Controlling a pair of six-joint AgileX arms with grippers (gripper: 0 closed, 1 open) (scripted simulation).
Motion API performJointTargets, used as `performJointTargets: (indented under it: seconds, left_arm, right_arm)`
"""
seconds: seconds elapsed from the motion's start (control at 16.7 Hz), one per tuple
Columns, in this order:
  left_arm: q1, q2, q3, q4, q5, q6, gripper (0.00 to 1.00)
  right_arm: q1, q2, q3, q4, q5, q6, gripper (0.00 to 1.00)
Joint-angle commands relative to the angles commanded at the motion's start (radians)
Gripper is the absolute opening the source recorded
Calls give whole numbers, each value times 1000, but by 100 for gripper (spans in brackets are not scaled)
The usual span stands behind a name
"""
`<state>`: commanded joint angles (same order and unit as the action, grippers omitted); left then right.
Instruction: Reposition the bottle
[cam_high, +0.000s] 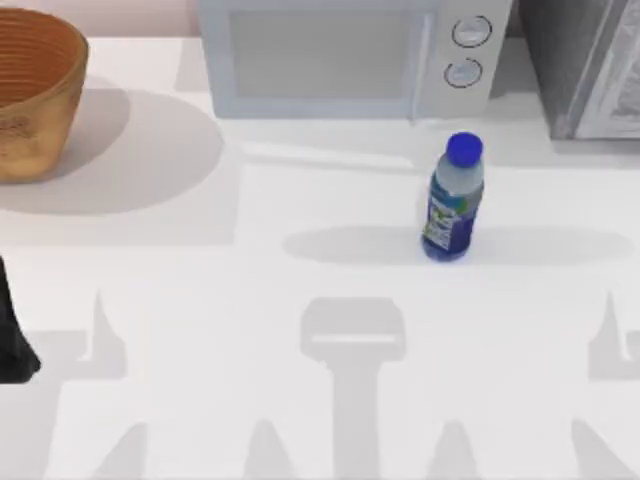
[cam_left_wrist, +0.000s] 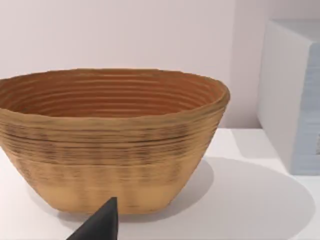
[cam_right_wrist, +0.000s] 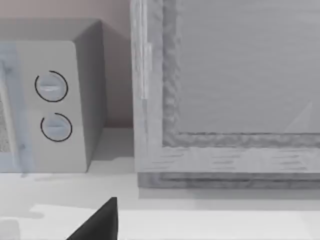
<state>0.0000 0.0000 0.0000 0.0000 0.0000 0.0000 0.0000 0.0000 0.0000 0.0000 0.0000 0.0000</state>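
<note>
The bottle (cam_high: 453, 200) stands upright on the white table, right of centre and just in front of the microwave's knob panel. It is clear plastic with a round blue cap, a blue base and a blue-green-white label. Neither gripper is near it. My left arm (cam_high: 12, 335) sits parked at the table's left edge, well away from the bottle. A dark part of my left gripper (cam_left_wrist: 100, 226) shows in the left wrist view, facing the basket. In the right wrist view, a dark part of my right gripper (cam_right_wrist: 100, 222) faces the microwave's side and a grey cabinet.
A white microwave (cam_high: 340, 55) stands at the back centre, its two knobs (cam_right_wrist: 52, 105) to the right. A woven wooden basket (cam_high: 30, 90) sits at the back left. A grey cabinet (cam_high: 585, 65) fills the back right corner. Bare table (cam_high: 300, 400) stretches across the front.
</note>
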Motion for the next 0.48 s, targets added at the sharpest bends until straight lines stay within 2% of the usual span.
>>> performJointTargets:
  seconds: [0.24, 0.48]
  left_arm:
    - [-14, 30, 15, 30, 3, -2, 100]
    - [-89, 218, 91, 195, 11, -6, 100]
  right_arm:
    - [0, 0, 0, 0, 0, 0, 100]
    - [0, 0, 0, 0, 0, 0, 100]
